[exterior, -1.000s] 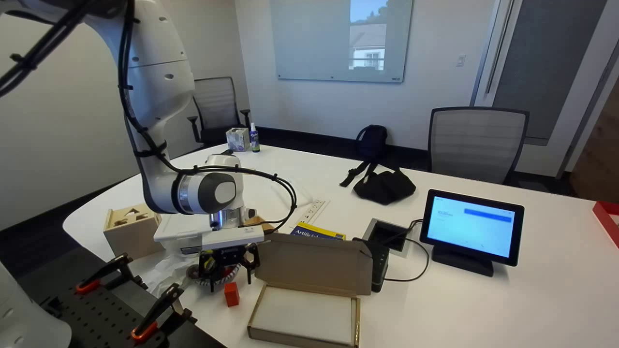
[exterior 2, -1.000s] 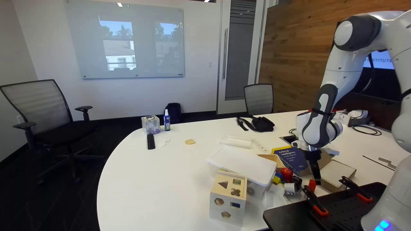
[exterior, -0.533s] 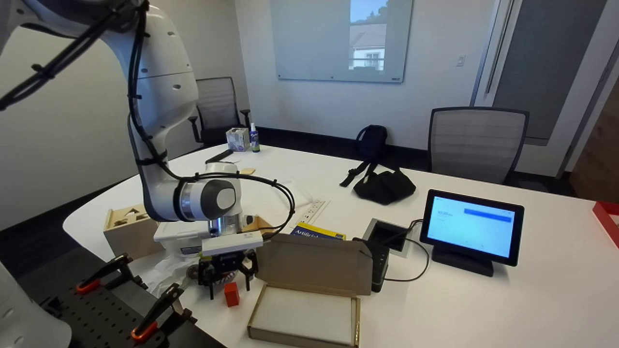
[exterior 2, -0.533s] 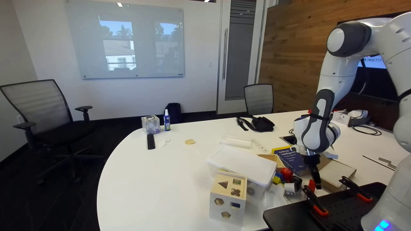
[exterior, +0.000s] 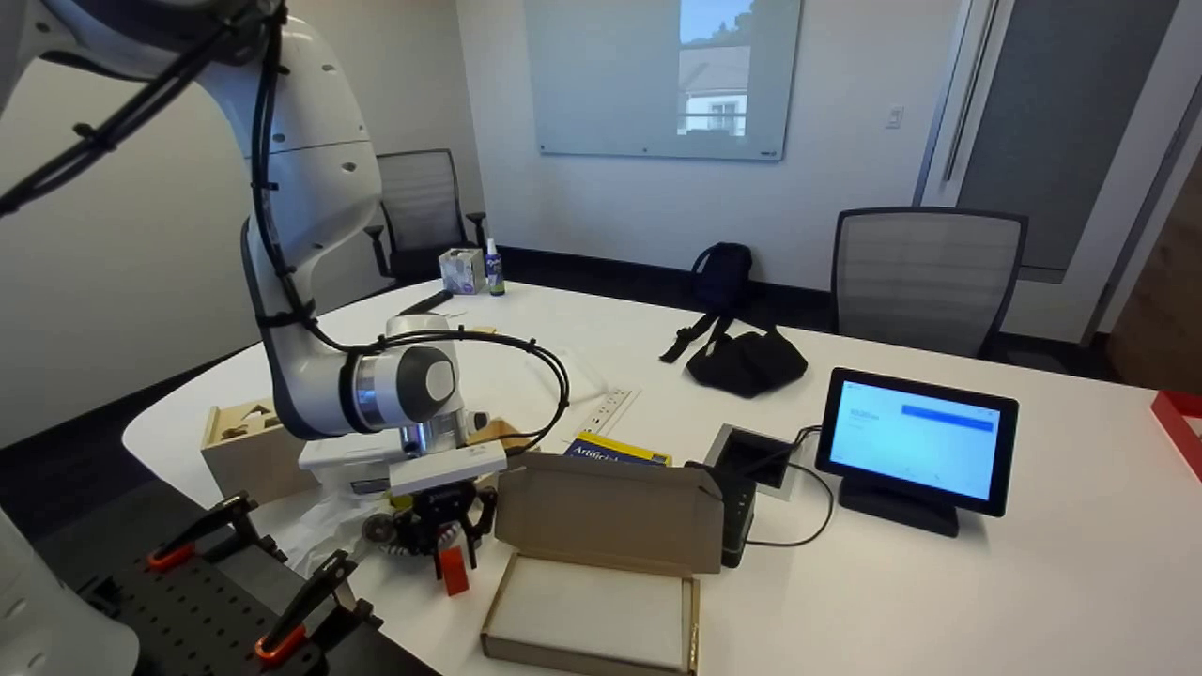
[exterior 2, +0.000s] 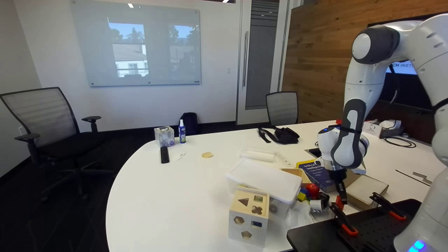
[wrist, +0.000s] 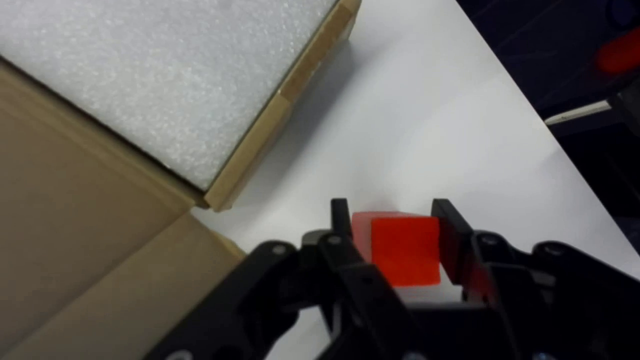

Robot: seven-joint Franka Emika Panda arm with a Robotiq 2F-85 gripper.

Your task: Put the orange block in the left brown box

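Book [exterior 2: 317, 174] titled "Artificial Intelligence", end effector [wrist: 390, 209] astride orange block [wrist: 405, 251], cannot tell if grasping

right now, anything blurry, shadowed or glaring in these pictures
Wrist view: the brown cardboard box casts a soft shadow on the white tabletop; the rounded red shape at upper right is out of focus; the small orange-red block shows a paler pink band along its left. Both exterior views: the glossy wall board mirrors a bright outdoor scene.
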